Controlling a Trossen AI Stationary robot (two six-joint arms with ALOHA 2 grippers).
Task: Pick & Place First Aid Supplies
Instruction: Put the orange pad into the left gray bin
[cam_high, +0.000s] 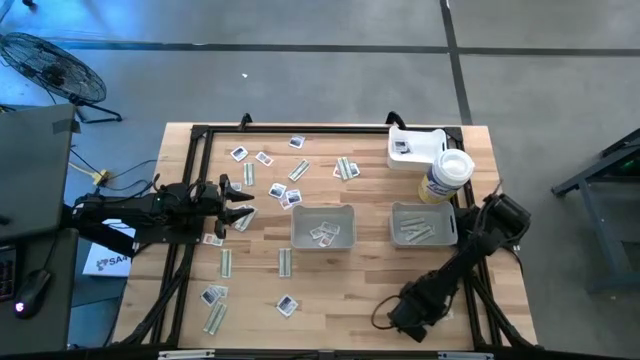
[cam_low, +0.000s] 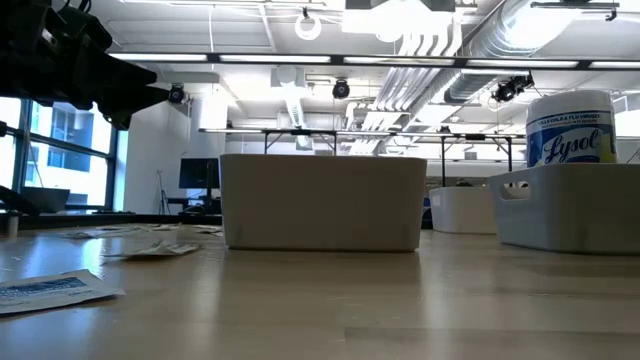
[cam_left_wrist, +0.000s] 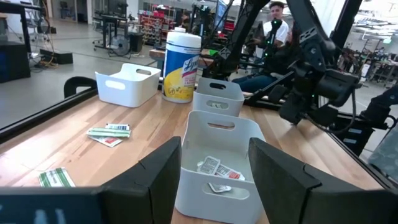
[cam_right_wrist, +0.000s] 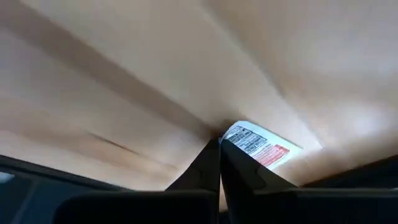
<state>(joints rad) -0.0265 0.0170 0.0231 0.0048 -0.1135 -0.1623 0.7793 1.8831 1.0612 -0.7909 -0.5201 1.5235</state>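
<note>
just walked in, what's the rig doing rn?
Sorting first aid packets into grey trays. The left gripper hovers open over the table's left side, empty, facing the middle tray, which holds a few square white packets. The second tray holds narrow strips. The right gripper is down at the front right of the table, fingers shut, its tips pinching a printed packet by its edge. Many packets are scattered on the wood.

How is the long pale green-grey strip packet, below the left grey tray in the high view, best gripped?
Pinch the long pale green-grey strip packet across its narrow width at mid-length, from above: it lies flat on the wooden table.
</note>
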